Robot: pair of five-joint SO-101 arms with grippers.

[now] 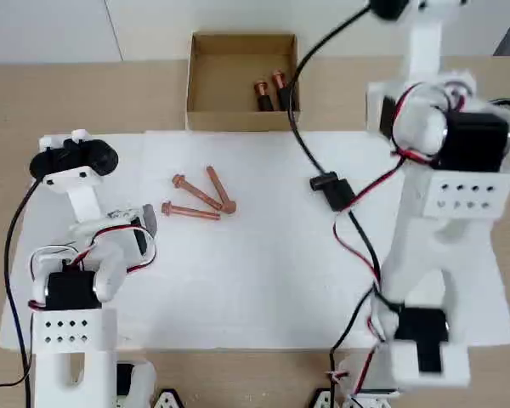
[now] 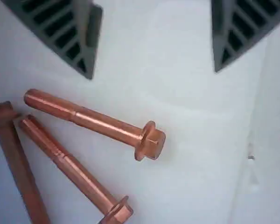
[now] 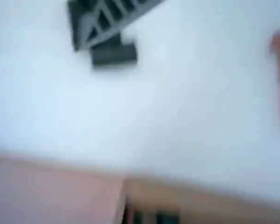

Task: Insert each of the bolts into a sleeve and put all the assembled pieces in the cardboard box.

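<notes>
From the high view, the cardboard box sits at twelve o'clock from three copper bolts; the left wrist view picks out flanged hex heads and smooth shanks. And the left gripper is spread apart; the right gripper, cannot tell.

Your left hand open and low, your right arm raised high
Your left arm is folded close to its base, the hand low over the surface with both fingers spread wide; your right arm stands tall at the other side.
</notes>
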